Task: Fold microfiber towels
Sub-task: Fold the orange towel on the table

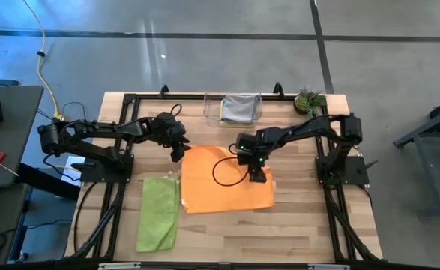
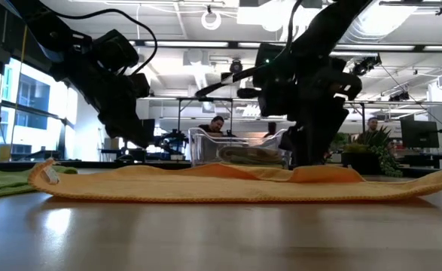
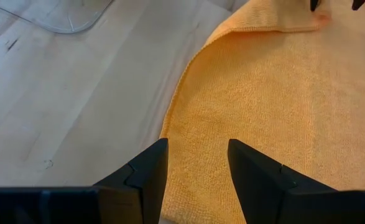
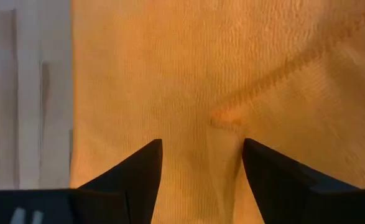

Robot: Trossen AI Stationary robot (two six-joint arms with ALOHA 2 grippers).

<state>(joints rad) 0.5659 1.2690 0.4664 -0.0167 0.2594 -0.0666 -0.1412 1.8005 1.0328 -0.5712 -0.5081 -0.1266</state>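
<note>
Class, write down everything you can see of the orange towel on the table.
The orange towel is a soft, looped microfibre cloth with a stitched hem, lying nearly flat in the middle of the wooden table. Part of it looks folded over, leaving an uneven outline. The right pincer stands open over its right side, close to or on the cloth; the left pincer is open at its upper left corner. A lime green towel lies beside it.

orange towel (image 1: 223, 184) spread flat, lime towel (image 1: 158, 213) folded beside

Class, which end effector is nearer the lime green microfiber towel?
Left. The left end effector hovers at the orange towel's far-left corner, just beyond the lime green microfiber towel; the right end effector is farther right.
</note>
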